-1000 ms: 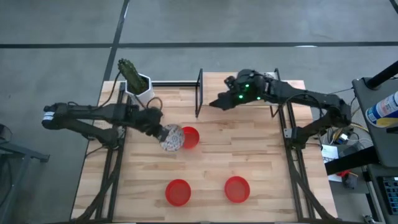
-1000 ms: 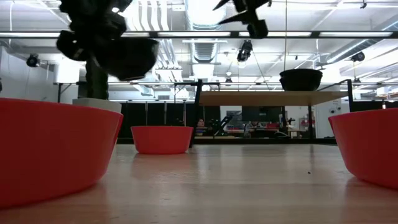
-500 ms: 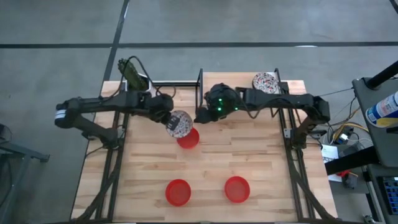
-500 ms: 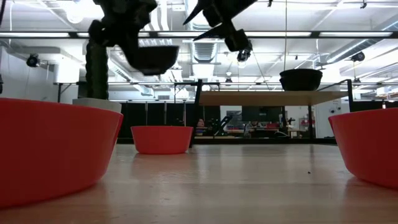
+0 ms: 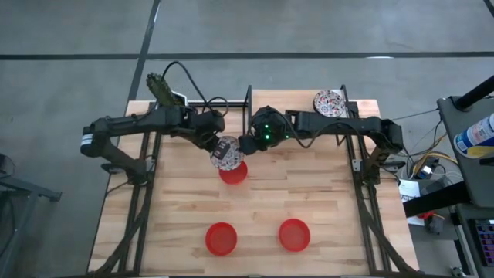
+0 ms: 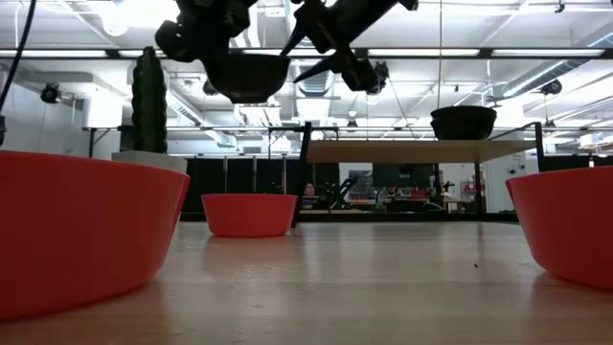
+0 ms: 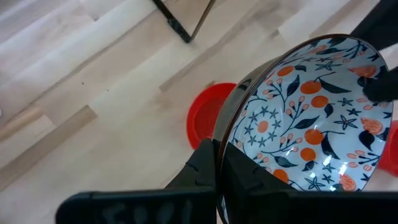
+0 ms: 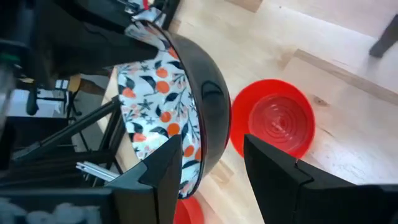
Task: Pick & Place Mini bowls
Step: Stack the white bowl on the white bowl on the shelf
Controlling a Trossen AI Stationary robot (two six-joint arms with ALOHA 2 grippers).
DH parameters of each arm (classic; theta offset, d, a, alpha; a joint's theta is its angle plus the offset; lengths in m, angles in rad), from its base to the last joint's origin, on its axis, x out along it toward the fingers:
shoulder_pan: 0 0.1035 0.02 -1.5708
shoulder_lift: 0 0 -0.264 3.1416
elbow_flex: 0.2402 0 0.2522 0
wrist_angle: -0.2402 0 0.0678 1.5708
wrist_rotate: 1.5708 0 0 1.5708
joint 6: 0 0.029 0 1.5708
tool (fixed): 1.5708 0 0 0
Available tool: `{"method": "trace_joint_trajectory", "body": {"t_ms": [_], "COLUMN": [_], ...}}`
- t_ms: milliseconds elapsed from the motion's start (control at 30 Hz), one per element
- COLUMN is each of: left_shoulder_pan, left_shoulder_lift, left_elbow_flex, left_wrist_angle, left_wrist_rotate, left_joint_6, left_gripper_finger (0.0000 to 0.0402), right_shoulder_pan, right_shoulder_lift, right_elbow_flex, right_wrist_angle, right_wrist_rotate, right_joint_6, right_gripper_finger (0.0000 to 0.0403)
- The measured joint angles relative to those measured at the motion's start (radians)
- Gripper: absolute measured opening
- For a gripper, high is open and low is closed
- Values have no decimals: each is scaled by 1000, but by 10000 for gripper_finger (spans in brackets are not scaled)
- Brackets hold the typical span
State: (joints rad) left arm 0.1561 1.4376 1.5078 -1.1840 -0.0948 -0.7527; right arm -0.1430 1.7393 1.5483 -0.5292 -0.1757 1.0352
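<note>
The left gripper (image 5: 214, 144) is clamped on the rim of a floral-patterned white mini bowl with a dark outside (image 5: 227, 152), holding it in the air high above a glossy red mini bowl (image 5: 234, 172) that stands on the pale wooden worktop (image 5: 324, 185). The right gripper (image 5: 245, 145), fingers apart, straddles the opposite rim of the held bowl. Two more red mini bowls (image 5: 221, 238) (image 5: 293, 235) sit well apart from that red bowl, near the worktop's front. Another floral mini bowl (image 5: 329, 101) rests at the back right.
</note>
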Motion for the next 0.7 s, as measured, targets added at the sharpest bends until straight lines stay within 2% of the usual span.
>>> {"method": "trace_joint_trajectory", "body": {"t_ms": [300,700], "left_shoulder_pan": [2,2], "left_shoulder_lift": [66,103], "left_elbow_flex": [85,197], "left_wrist_angle": [-49,-54], "left_wrist_rotate": [25,40], "left_joint_6": [11,34], "left_gripper_finger": [1,6], "right_shoulder_pan": [2,1], "right_shoulder_lift": [1,-3], "right_elbow_flex": [-2,-2], "right_wrist_angle": [-71,-73], "right_wrist_rotate": [25,21], "right_joint_6": [-40,-58], "right_gripper_finger": [148,59]}}
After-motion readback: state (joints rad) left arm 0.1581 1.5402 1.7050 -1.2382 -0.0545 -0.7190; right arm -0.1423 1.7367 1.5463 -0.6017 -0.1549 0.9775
